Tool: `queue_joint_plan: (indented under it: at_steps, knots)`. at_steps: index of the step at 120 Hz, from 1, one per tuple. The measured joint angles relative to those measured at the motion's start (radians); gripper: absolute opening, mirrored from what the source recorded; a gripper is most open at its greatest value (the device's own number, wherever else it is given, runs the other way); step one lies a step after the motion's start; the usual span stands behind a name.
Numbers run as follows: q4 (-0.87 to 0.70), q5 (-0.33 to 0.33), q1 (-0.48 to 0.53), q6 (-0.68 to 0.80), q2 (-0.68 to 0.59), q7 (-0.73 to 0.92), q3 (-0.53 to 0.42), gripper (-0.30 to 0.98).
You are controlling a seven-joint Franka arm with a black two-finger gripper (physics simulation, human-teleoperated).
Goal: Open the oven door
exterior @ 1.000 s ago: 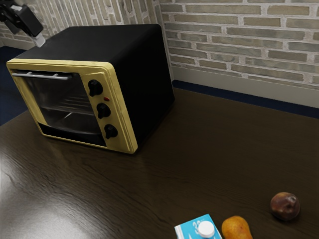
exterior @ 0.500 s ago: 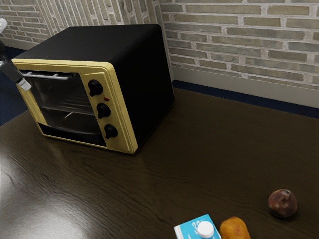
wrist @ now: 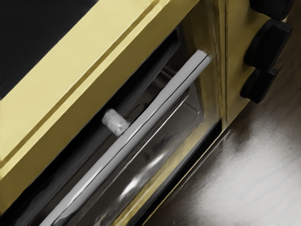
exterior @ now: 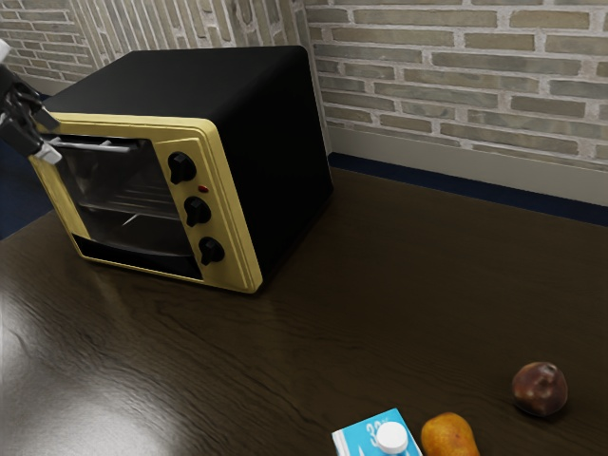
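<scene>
In the exterior view my gripper (exterior: 47, 138) is at the far left, by the left end of the oven's handle (exterior: 104, 145). Its fingertips stand apart, one higher and one lower; whether either touches the bar cannot be told. The yellow-framed black oven (exterior: 218, 171) has its glass door (exterior: 123, 195) closed. Close up in the wrist view, the grey handle bar (wrist: 155, 108) runs diagonally across the door, with a short pale mount (wrist: 115, 122) joining it from behind.
Three black knobs (exterior: 197, 211) line the oven's front beside the door. On the dark table (exterior: 380, 285), well away from the oven, are a blue carton (exterior: 370, 437), an orange fruit (exterior: 449, 436) and a dark reddish fruit (exterior: 540, 389). A brick wall stands behind.
My gripper came down from above the oven's top to its front left edge, then rose slightly to handle height. Its fingertips now show apart. The door has not moved.
</scene>
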Motion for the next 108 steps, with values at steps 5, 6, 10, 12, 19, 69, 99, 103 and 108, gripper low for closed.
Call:
queue_joint_plan:
  at_steps: [5,6,10,12,19,69,99,103,108]
  knots:
    - [-0.001,0.0,0.0,0.003,-0.005,0.016,0.0,0.68]
    - [-0.001,0.0,-0.001,0.003,-0.006,0.019,0.0,0.68]
    - [-0.003,0.0,-0.001,0.005,-0.009,0.03,0.001,0.68]
    - [-0.003,0.0,-0.001,0.006,-0.01,0.036,0.001,0.68]
    - [-0.004,0.0,0.0,0.009,-0.011,0.054,0.002,0.68]
    - [-0.102,0.001,-0.006,0.044,-0.096,0.126,-0.002,0.68]
    - [-0.105,-0.005,0.026,0.07,-0.077,0.148,-0.011,0.68]
    - [-0.103,-0.004,0.024,0.078,-0.062,0.149,-0.011,0.68]
    - [-0.101,-0.002,0.016,0.087,-0.048,0.151,-0.011,0.68]
